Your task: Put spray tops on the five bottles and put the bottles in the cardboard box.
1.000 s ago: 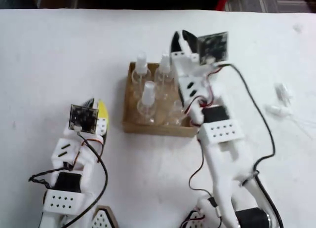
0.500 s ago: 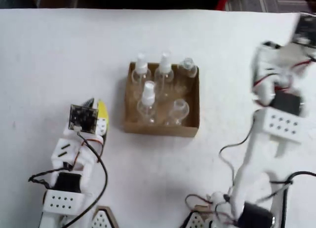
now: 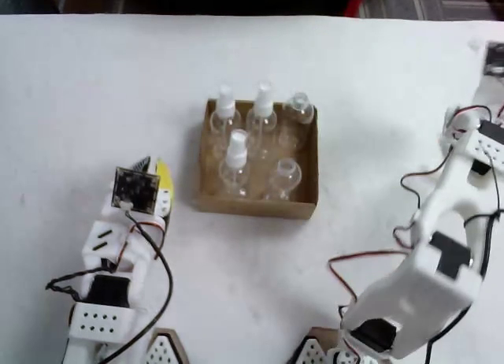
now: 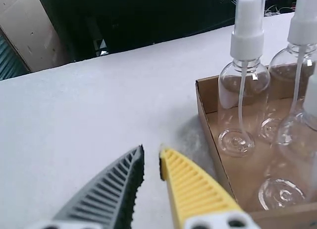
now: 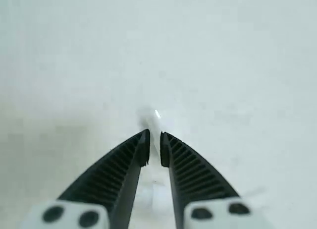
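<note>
The cardboard box [image 3: 256, 206] stands mid-table with five clear bottles in it. Three carry white spray tops [image 3: 236, 147]; two at the box's right side, a rear bottle [image 3: 299, 108] and a front bottle [image 3: 283, 173], are bare-necked. My left gripper [image 3: 153, 167] rests left of the box, its grey and yellow fingers nearly together with nothing between them [image 4: 151, 157]; a topped bottle [image 4: 242, 90] and the box wall [image 4: 208, 115] lie ahead of it. My right arm [image 3: 441, 246] stretches to the table's far right edge. The right gripper [image 5: 154, 137] is nearly shut and empty above white spray tops on the table.
A small white scrap [image 3: 472, 42] lies near the far right corner. The table's far edge borders a dark floor at the back. Open white tabletop surrounds the box on the left and in front. Both arm bases sit at the near edge.
My right arm swung away from the box's back right corner to the table's far right edge, uncovering the two untopped bottles. The left arm and the box stayed put.
</note>
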Controlling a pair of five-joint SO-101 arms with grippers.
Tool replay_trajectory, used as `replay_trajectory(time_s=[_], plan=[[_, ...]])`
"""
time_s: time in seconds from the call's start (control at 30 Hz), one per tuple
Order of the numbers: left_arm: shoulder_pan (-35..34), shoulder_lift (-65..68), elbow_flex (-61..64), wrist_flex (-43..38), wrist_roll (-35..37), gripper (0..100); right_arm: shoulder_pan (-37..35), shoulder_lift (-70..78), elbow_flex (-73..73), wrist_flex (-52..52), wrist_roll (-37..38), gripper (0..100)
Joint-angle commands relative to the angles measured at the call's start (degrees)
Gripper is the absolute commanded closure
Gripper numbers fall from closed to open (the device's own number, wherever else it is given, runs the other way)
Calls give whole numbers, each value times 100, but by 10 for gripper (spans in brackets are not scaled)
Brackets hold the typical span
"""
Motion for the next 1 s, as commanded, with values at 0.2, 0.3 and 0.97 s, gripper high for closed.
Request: replay_trajectory(time_s=[0.2, 0.3, 0.97], plan=[[57, -57, -18, -97, -105, 940, 40, 1736, -2664, 1218, 1319, 973], [57, -57, -18, -97, -114, 940, 57, 2246, -3525, 1657, 1319, 950], [66, -57, -18, -123, -114, 940, 75, 4813, -6910, 3064, 1846, 911]])
